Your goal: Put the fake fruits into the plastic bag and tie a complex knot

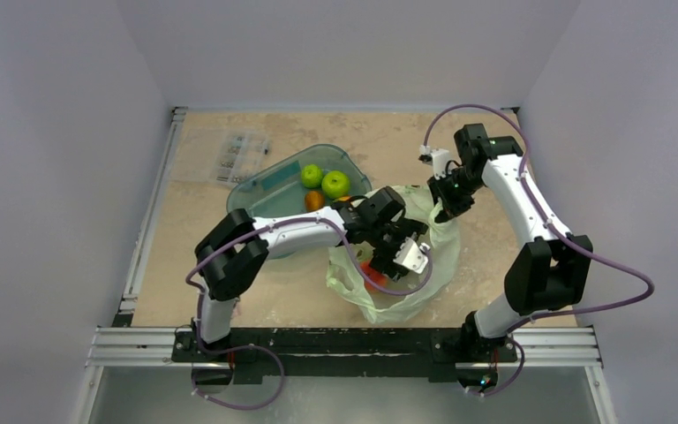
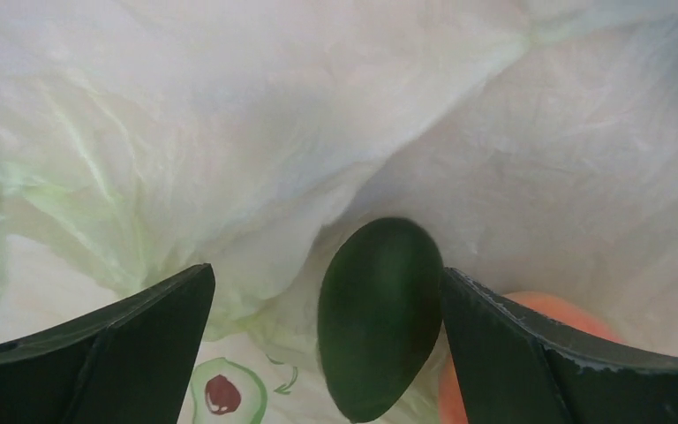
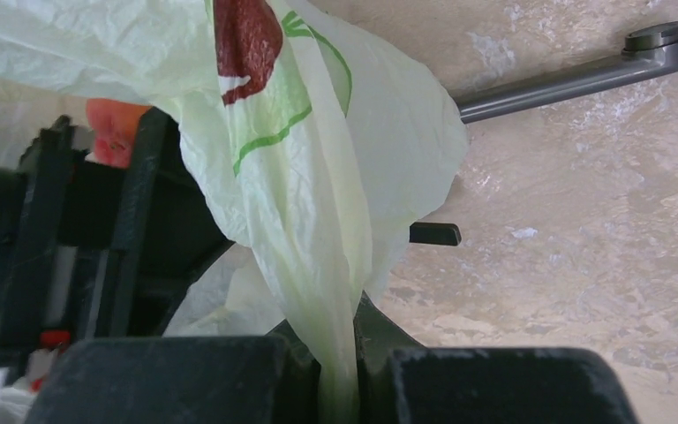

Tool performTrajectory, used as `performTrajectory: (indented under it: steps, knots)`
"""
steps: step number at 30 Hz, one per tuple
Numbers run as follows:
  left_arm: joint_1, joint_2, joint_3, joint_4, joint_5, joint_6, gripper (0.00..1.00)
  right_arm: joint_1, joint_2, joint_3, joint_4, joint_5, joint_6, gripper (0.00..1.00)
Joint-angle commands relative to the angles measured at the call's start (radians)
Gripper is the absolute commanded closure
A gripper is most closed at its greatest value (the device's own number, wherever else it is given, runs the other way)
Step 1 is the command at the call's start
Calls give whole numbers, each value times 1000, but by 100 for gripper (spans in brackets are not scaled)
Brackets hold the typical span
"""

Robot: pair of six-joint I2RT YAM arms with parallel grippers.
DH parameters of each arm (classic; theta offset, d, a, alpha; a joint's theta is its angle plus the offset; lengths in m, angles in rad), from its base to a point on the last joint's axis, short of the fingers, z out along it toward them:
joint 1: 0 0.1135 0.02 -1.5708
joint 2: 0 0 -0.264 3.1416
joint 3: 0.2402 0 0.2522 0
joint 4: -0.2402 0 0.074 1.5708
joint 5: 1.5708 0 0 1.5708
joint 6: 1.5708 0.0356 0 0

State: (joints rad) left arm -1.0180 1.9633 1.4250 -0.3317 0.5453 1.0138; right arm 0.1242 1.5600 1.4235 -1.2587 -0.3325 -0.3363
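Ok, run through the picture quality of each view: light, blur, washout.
Top external: even soft light, sharp throughout, faint shadows only. Left wrist: the plastic bag glows washed-out and soft, the avocado reads nearly black. Right wrist: the right gripper at the bottom edge is blurred, the table beyond is crisper.

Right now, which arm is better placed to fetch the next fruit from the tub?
Left. The left tool is open above the plastic bag, and the tub with the green apples sits beside that arm. The right tool is shut on the bag's rim, holding it up.
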Motion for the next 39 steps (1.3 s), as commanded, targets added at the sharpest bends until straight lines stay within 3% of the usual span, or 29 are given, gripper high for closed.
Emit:
performTrajectory:
  steps: [1,6,10,14,17,20,24,31,39]
  knots:
    - [-2,-172,30,30,102,-128,0,0,-15,30,4,-22,10,100]
    - [-1,-302,93,104,101,-334,0,0,-18,10,15,-11,14,100]
    - [40,-401,111,127,81,-479,7,-1,-18,10,18,-16,15,100]
    - [231,-493,95,93,74,-773,19,-1,-27,9,19,-14,14,100]
    - [378,-567,0,27,-82,-882,22,0,-36,1,22,3,12,100]
    - [502,-608,-104,-27,-276,-1037,20,0,-46,-17,27,15,7,100]
    - [593,-573,-147,-125,-412,-1269,21,0,-53,-41,35,31,4,100]
    - [579,-395,-130,-239,-622,-1613,30,0,-42,-53,16,41,-16,100]
    - [517,-173,-36,-258,-708,-1722,33,0,-32,-56,10,50,-17,100]
